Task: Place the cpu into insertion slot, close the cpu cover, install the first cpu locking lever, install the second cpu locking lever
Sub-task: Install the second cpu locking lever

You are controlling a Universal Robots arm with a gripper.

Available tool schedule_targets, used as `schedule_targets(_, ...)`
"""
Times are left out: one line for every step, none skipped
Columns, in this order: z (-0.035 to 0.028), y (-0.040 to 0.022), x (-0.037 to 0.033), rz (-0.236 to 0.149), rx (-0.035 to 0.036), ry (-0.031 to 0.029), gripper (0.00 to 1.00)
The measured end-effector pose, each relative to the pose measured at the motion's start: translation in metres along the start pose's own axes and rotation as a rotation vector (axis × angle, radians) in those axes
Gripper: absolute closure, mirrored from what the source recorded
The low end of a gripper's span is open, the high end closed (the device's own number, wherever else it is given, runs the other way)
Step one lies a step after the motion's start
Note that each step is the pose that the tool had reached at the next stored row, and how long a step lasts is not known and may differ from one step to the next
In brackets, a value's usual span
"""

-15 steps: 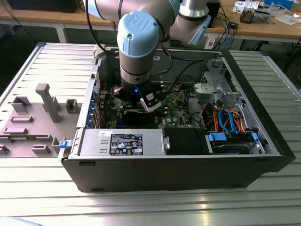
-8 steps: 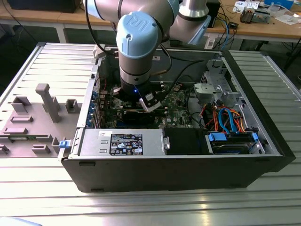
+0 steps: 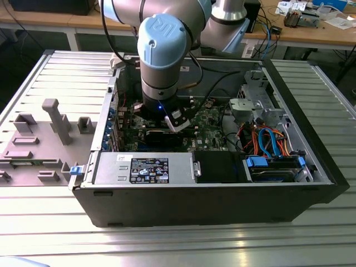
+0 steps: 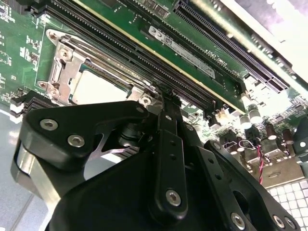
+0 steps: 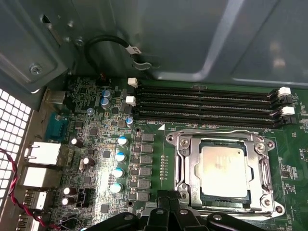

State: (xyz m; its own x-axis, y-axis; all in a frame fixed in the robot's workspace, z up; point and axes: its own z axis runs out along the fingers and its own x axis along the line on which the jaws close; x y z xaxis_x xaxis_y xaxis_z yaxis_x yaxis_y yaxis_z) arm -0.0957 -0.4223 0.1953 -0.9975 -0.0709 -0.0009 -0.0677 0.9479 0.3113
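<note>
One cpu [image 5: 224,172] seated under cover — just beside gripper [image 5: 168,198]

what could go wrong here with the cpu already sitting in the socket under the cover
1. The gripper hangs close over the edge of the cpu cover; a small slip could scrape the cpu or the frame.
2. The memory slots run right beside the insertion slot, so a sideways drift could knock their white clips.

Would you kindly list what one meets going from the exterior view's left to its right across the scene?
Grey fixture block → blue clip → labelled silver box → robot arm wrist → green circuit board → orange and blue cables → blue drive bay.
</note>
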Motion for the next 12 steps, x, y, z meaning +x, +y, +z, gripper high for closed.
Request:
schedule_targets(-0.0001,-0.0001,0.0000,0.000,0.0047,0.0005,0.89)
schedule_targets(-0.0002,-0.0002,0.0000,0.000,0.0050,0.0006,0.89)
schedule_targets(-0.0003,-0.0002,0.0001,0.000,0.0050,0.0006,0.89)
schedule_targets(-0.0003,-0.0002,0.0001,0.000,0.0049,0.0004,0.89)
schedule_targets(-0.0006,-0.0001,0.0001,0.000,0.0050,0.0005,0.89)
schedule_targets(-0.0012,0.0000,0.0000,0.000,0.0052,0.0005,0.89)
schedule_targets(-0.0019,0.0003,0.0000,0.000,0.0046,0.0003,0.89)
schedule_targets(-0.0025,0.0006,0.0000,0.000,0.0045,0.0003,0.89)
schedule_targets(-0.0042,0.0011,0.0000,0.000,0.0049,0.0005,0.89)
schedule_targets(-0.0062,0.0017,0.0000,0.000,0.0049,0.0005,0.89)
schedule_targets(-0.0079,0.0023,0.0000,0.000,0.0049,0.0005,0.89)
schedule_targets(-0.0092,0.0027,0.0000,0.000,0.0049,0.0005,0.89)
